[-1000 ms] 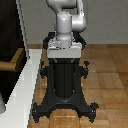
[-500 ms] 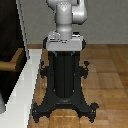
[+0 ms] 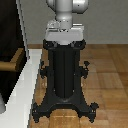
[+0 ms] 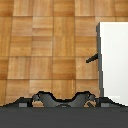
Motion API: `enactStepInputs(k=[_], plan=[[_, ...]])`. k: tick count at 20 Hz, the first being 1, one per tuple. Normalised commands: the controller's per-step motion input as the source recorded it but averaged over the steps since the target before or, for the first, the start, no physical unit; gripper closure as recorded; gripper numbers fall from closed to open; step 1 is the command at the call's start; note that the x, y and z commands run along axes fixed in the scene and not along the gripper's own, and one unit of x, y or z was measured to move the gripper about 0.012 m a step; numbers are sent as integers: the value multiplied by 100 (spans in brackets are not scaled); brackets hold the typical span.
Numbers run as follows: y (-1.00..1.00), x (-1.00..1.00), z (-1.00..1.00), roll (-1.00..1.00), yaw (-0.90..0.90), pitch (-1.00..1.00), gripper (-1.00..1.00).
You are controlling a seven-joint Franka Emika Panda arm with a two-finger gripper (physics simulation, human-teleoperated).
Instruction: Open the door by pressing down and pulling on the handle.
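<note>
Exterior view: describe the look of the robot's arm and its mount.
The arm is glossy light grey-white with rounded, bulbous links. It rises from a white base plate on a tall black pedestal with splayed feet. The fingers are out of frame; no cables or markings are discernible.

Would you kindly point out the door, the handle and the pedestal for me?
door (image 3: 11, 30): exterior view, dark panel above the lever.
handle (image 3: 11, 64): exterior view, middle of the tan bar.
pedestal (image 3: 64, 75): exterior view, black column's front.

Both pictures are small and blurry, with soft edges. The light is even and fairly bright. The floor (image 3: 107, 70) shows no glare. The door (image 3: 10, 35) at the left is very dark, almost black.
</note>
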Motion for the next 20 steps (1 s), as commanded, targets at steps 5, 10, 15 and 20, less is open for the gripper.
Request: enactStepInputs(k=[5,10,15,20], plan=[[0,0,40,0,0,0,-100],[0,0,40,0,0,0,-100],[0,0,40,0,0,0,-100],[-20,0,0,0,0,0,-100]])
